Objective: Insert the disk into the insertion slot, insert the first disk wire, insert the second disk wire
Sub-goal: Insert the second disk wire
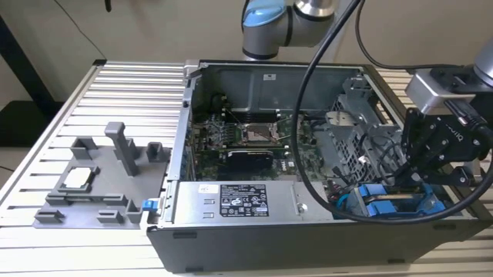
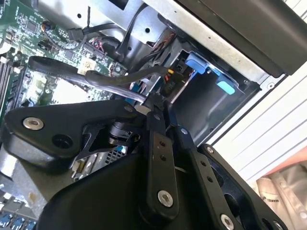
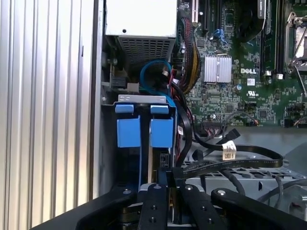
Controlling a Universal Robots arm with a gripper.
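The disk (image 1: 394, 206), in its blue frame, is seated in the slot (image 2: 204, 105) at the lower right of the exterior view. The pincer (image 1: 410, 180) is held just above the disk's near end, clenched on the plug of a flat black wire (image 3: 230, 163). The disk's length runs straight ahead of it.

Black screw-studded jaws, blue-capped silver arm (image 1: 314, 8)

I find a printed label (image 1: 243, 203) on the power-supply box (image 1: 308, 202), lower centre of the exterior view; its print is too small to read.
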